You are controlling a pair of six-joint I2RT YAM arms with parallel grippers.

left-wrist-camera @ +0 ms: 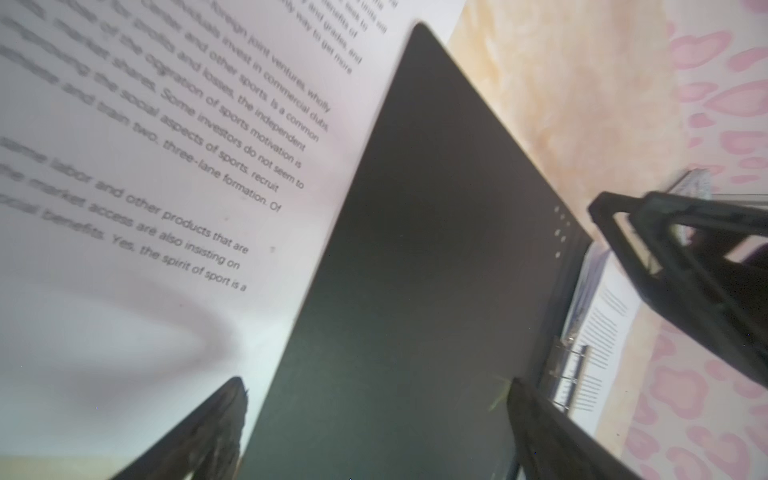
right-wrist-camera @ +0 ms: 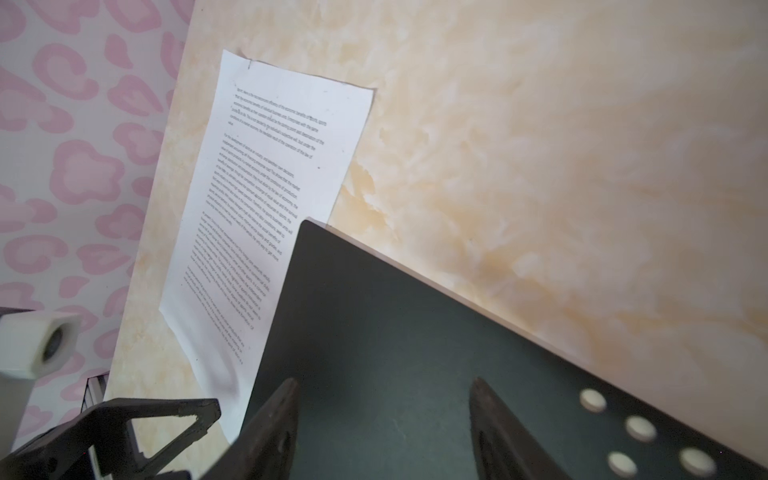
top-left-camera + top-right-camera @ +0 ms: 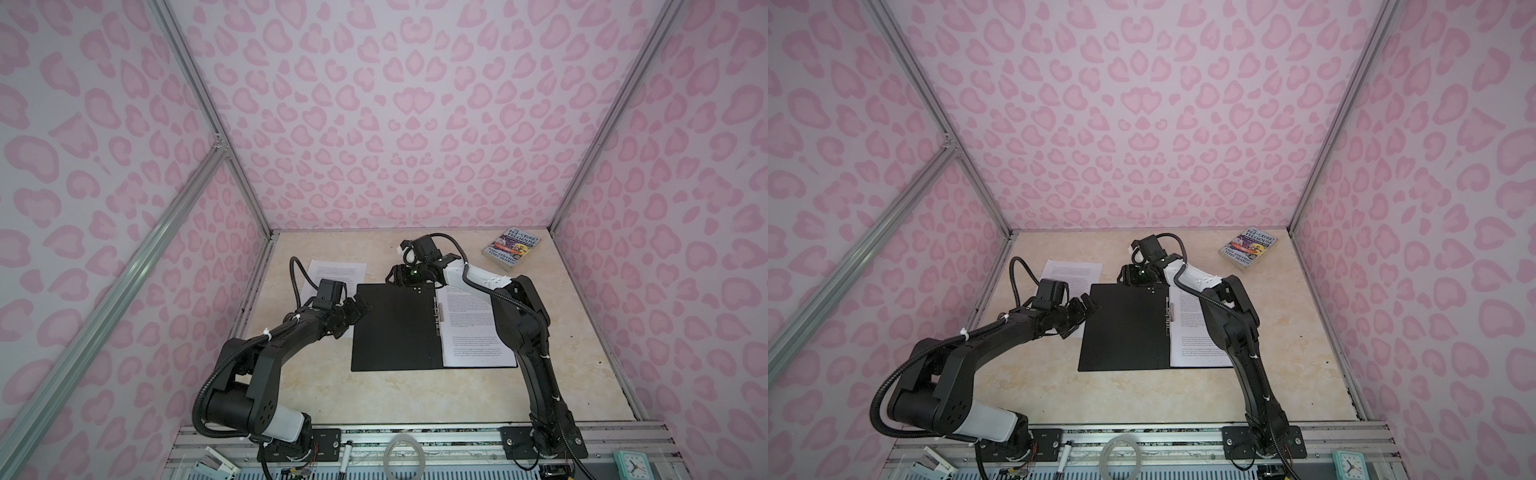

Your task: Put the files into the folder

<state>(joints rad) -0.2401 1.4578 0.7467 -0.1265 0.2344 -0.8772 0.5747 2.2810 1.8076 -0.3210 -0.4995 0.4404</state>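
Files point(image 3: 471, 332) are partly home: a stack of printed sheets lies on the right half of the open folder point(image 3: 395, 332), against the metal spine clip point(image 3: 439, 309). One loose sheet point(image 3: 337, 272) waits on the desk point(image 3: 415, 390) at the far left, its near corner tucked under the folder's black left flap. By my reading we're mid-task, going for that outside sheet. Left gripper point(image 3: 356, 313) hovers low at the flap's left edge, jaws spread wide, holding nothing. The left wrist view has one finger over paper, one over black; the arm reaches in with a bent elbow. Right gripper point(image 3: 405, 280) sits at the flap's far edge, wrist tipped down, jaws apart above the black surface near the corner dots point(image 2: 640, 432), nothing pinched. Next move, I'd say: go left onto the sheet, catch an edge, draw it clear of the flap. Thin paper lying flat will be hard to lift. Paperback book point(image 3: 513, 249) sits far right, out of play
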